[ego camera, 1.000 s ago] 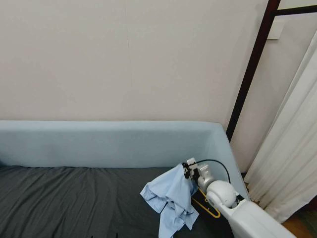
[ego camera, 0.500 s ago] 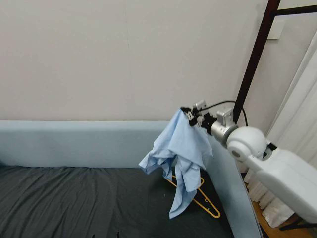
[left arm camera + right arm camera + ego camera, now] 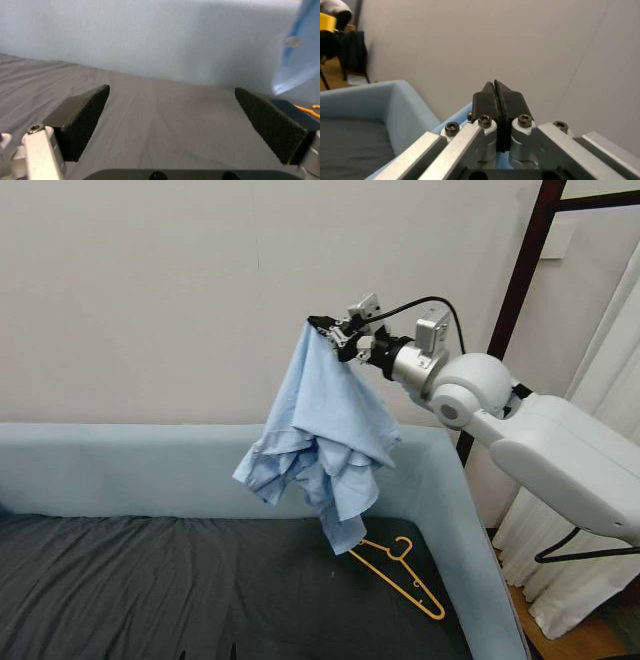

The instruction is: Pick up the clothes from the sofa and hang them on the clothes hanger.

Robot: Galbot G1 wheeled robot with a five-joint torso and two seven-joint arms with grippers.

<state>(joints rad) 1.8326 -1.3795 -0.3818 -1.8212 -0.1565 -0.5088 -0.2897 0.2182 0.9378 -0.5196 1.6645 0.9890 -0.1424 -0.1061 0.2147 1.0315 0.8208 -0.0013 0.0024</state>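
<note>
Head view: right tool clamped on blue shirt, shirt hanging below; left tool wide

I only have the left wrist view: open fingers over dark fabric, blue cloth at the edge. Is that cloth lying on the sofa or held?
Observer: Held. The right gripper is shut on the crumpled light blue shirt, which hangs from it in front of the wall.
Reviewer: Is the hanger in it?
Observer: No. The orange plastic hanger lies bare on the dark grey sofa seat.
Reviewer: Any rack?
Observer: A dark brown pole stands past the sofa's right end.
</note>
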